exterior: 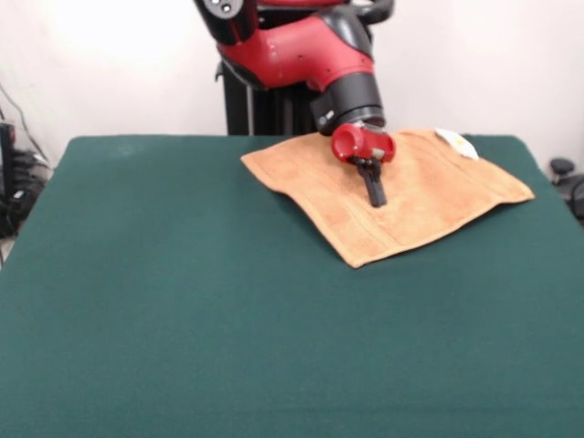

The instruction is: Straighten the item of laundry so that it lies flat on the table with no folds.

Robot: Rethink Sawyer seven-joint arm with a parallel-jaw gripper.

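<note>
The orange-tan towel (411, 196) lies spread on the dark green table (182, 301) at the far right, turned at an angle, with one corner pointing toward the camera. Its small white tag (456, 142) shows near the far right edge. A woven border band runs along its near edges. My gripper (377, 198) hangs from the red wrist over the middle of the towel. Its black fingers (374, 185) are together and point down onto the cloth. I cannot tell whether they pinch any cloth.
The robot's pedestal (265, 109) stands behind the table's far edge. Dark equipment and cables (16, 182) sit off the left side of the table. A dark object (566, 173) sits off the right side.
</note>
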